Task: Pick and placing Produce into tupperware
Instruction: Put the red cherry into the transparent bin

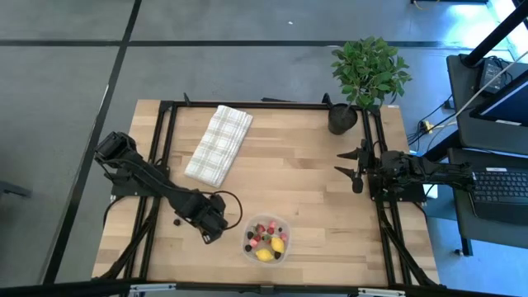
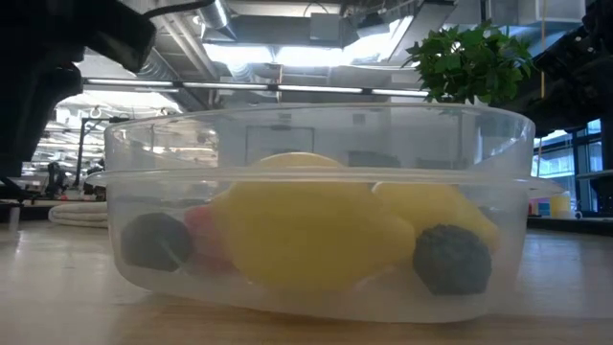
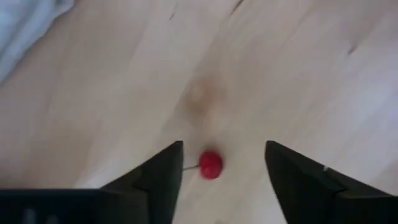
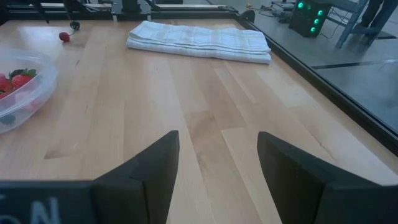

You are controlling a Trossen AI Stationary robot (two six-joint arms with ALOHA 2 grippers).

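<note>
The tupperware (image 1: 266, 239), a small round clear bowl, stands near the table's front edge and holds yellow, red, pink and dark produce (image 2: 306, 235). My left gripper (image 1: 213, 229) points down just left of it, open. A small red berry with a thin stem (image 3: 210, 165) lies on the wood between its two fingers (image 3: 163, 168), and the ball is clear of both. A dark berry (image 1: 177, 220) lies on the table farther left. My right gripper (image 1: 355, 169) waits open at the table's right side with nothing between its fingers (image 4: 217, 143).
A folded checked cloth (image 1: 219, 144) lies at the far left of the table. A potted green plant (image 1: 369, 70) stands at the far right corner. A black frame (image 1: 165, 148) runs along the table's edges. Bare wood lies between the cloth and my right arm.
</note>
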